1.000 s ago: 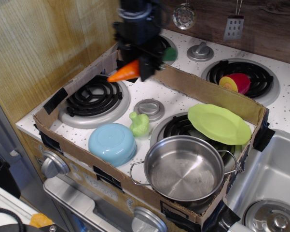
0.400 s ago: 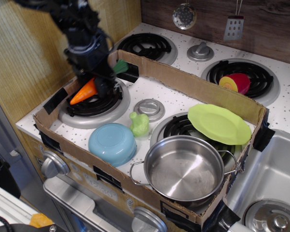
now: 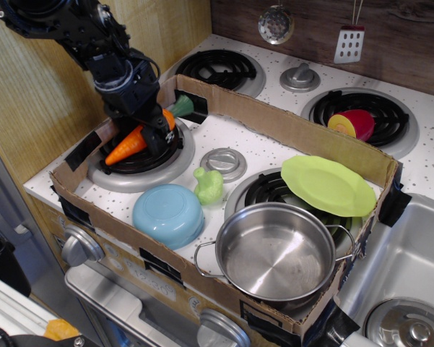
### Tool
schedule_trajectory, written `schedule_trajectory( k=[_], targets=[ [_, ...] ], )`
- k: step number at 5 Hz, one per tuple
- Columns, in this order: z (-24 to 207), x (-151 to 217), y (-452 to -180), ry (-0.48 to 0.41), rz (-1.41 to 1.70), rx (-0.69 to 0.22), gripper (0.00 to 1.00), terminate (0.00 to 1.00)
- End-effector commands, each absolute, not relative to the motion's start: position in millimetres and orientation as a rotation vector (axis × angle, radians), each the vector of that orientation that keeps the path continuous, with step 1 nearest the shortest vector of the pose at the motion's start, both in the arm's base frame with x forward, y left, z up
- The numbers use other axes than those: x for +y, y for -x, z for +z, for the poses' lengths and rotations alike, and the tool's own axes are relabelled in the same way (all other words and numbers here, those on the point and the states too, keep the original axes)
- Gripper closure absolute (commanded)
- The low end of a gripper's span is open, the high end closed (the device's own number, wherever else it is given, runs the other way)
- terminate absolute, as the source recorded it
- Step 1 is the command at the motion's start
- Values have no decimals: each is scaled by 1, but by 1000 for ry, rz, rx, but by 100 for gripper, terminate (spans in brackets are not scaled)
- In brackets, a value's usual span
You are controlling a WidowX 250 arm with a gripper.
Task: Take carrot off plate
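Orange toy carrot: glossy plastic, tapered, tip pointing down-left, green stem end up-right. Located over the front-left burner inside the cardboard surround; well apart from the plate. Whether its tip touches the coil cannot be told.

Gripper: black, at the end of a black arm reaching in from the upper left. Fingers closed around the carrot's thicker part, near the stem.

Plate: lime-green, round, flat, tilted, resting on the front-right burner and just behind the far rim of the steel pot. Nothing lies on it.

Steel pot: two handles, front-right corner of the surround, interior bare.

Light-blue bowl: upturned, front edge, between the front-left burner and the pot.

Light-green lumpy toy: just beside the bowl, near the round silver knob plate at centre.

Red-and-yellow halved toy: on the back-right burner, outside the surround.

Wall items: metal strainer and small grater, hanging above the back burners.
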State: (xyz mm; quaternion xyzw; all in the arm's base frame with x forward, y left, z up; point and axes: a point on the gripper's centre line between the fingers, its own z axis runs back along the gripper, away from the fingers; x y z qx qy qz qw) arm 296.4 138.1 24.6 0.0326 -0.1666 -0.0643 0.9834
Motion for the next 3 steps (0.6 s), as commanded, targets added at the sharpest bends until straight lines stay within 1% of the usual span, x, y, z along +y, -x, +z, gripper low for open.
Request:
schedule_trajectory(
  k=[1,2,3],
  targets=[
    [87,125,-317,-213,-206,-317,0,0],
    [109,113,-328,-263,-263,-298,0,0],
    [119,103,-338,-181,-286,-281,0,100]
  ],
)
